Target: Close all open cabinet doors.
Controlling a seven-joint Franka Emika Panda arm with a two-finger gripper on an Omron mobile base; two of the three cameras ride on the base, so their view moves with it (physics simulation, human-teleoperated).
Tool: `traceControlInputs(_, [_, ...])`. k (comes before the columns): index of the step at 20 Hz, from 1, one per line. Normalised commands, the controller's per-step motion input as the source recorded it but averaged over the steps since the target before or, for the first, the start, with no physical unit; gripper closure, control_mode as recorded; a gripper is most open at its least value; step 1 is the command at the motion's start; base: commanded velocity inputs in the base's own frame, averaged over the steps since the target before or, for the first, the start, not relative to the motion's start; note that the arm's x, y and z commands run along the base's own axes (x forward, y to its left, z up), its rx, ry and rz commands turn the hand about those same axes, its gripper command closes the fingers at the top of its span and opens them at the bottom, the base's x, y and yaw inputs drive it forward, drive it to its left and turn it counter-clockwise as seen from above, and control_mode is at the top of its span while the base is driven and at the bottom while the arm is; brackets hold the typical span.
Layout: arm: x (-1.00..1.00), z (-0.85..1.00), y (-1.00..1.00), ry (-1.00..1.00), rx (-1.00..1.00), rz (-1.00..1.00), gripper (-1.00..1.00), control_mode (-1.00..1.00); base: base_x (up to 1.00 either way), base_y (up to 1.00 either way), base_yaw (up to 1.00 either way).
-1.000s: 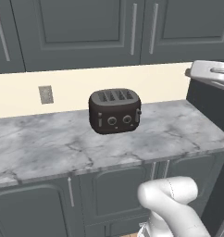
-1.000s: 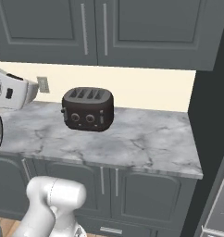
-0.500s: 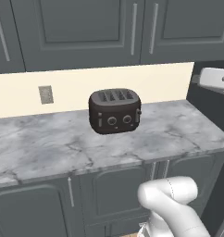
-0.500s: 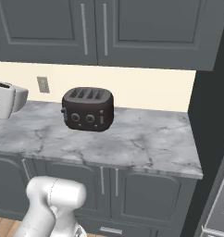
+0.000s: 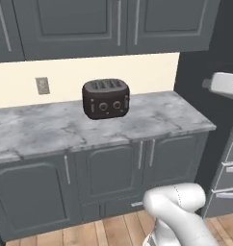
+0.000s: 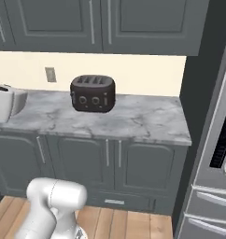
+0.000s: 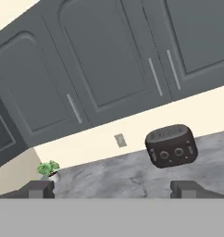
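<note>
Dark grey cabinet doors [image 5: 65,24] with long silver bar handles hang above the counter, and the ones here [image 6: 49,21] lie flush with their frames. The hand view, rolled to one side, has three of these doors [image 7: 104,60] across its upper half, all shut. My gripper [image 7: 112,190] is open, its fingertips [image 7: 40,189] wide apart with nothing between them, well back from the cabinets. A white part of my arm shows at the right edge [image 5: 226,84] and at the left edge [image 6: 3,102].
A black toaster [image 5: 105,98] stands on the marble counter [image 5: 36,132] by a wall outlet [image 5: 42,85]. A small potted plant [image 7: 49,169] sits further left. Base cabinets [image 6: 82,161] stand below, a fridge [image 6: 217,144] to the right, and wooden floor [image 5: 104,230] in front.
The whole picture has shifted and shrunk: the base has backed away, so base cabinets and floor now show. The white arm part has sunk lower. The doors look unchanged.
</note>
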Motion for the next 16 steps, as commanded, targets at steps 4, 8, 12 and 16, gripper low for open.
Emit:
traceControlInputs(4, [0.0, 0.0, 0.0, 0.0, 0.0, 0.0, -1.0, 1.0, -1.0, -0.05, -0.3])
traceControlInputs(8, [0.0, 0.0, 0.0, 0.0, 0.0, 0.0, -1.0, 1.0, -0.94, 0.0, -0.63])
traceControlInputs(12, [0.0, 0.0, 0.0, 0.0, 0.0, 0.0, -1.0, 1.0, -0.39, 0.0, -0.8])
traceControlInputs(16, [0.0, 0.0, 0.0, 0.0, 0.0, 0.0, -1.0, 1.0, 0.02, -0.03, -0.89])
